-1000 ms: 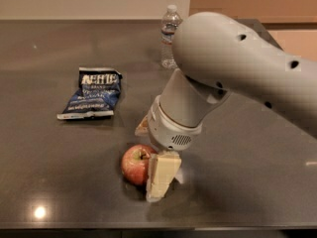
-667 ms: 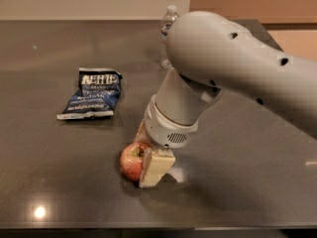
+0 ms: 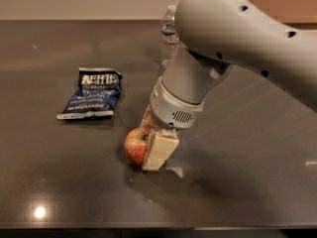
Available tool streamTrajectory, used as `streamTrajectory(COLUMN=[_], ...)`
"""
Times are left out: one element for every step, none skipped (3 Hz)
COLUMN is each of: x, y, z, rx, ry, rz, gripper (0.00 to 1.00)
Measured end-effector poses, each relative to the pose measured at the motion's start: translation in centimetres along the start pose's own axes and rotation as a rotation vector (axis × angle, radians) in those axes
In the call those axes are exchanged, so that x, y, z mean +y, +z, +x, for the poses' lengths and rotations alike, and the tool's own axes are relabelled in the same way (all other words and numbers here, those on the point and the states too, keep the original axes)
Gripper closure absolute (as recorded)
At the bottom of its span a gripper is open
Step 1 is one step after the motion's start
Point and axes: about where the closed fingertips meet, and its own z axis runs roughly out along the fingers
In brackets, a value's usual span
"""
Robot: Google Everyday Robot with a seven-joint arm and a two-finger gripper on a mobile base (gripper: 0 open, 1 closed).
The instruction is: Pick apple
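Observation:
The apple [image 3: 133, 145] is small, round and red with a yellowish patch, and it rests on the dark table [image 3: 237, 172] near the front middle. My gripper [image 3: 151, 144] is down at table level, right against the apple's right side, and its cream-coloured end covers the right part of the fruit. The large white arm [image 3: 223, 38] reaches down to it from the upper right and hides the table behind it.
A dark blue chip bag [image 3: 91, 93] lies flat to the apple's back left. A clear plastic water bottle [image 3: 170, 36] stands at the back, partly hidden by the arm. A bright light reflection shows near the table's front edge.
My gripper has moved back slightly, still covering the apple's right side. The apple has moved back with the gripper; the bag and the bottle have stayed in place.

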Motion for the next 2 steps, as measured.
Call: streamTrajectory(x=[-2.42,-2.49], y=[-4.91,-5.11], z=[-0.01,-0.14], rx=[-0.053,-0.055], ry=[0.008,0.006], rz=[0.057,0.062], gripper=[1.00,1.00])
